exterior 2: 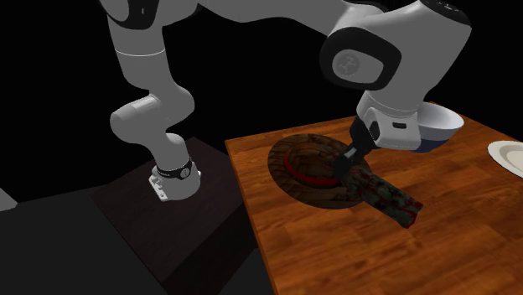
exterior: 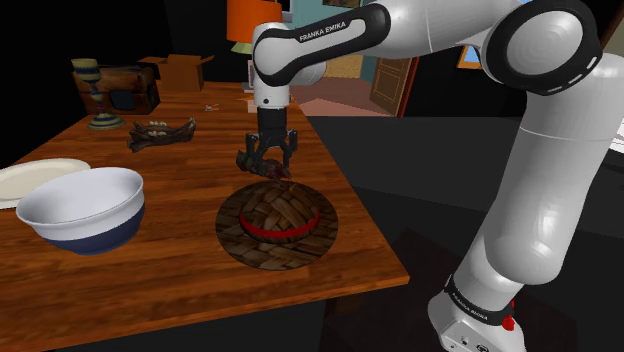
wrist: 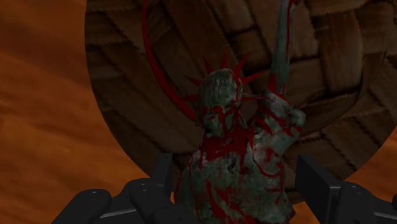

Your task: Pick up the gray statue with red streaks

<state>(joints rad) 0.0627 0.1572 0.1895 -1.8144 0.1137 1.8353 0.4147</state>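
Counter [exterior: 190,290]: orange-brown wood with plain grain. It runs from 7 o'clock up to 12 o'clock in the shoulder view, and its near corner is at 5 o'clock.
Floor [exterior: 420,240]: dark and faintly glossy, at 3 to 5 o'clock beside the counter in the shoulder view.
Door [exterior: 392,85]: red-brown, at 1 o'clock beyond the counter's far end.
Teal strip [exterior: 371,75]: upright, touching the door's 9 o'clock edge.
Tan wall [exterior: 340,65]: a small patch just beside the teal strip.
Black area [exterior: 40,30]: at 10 to 11 o'clock in the shoulder view. In the second exterior view it lies from 7 to 12 o'clock.
Light: dim overall, with the counter top brightest.
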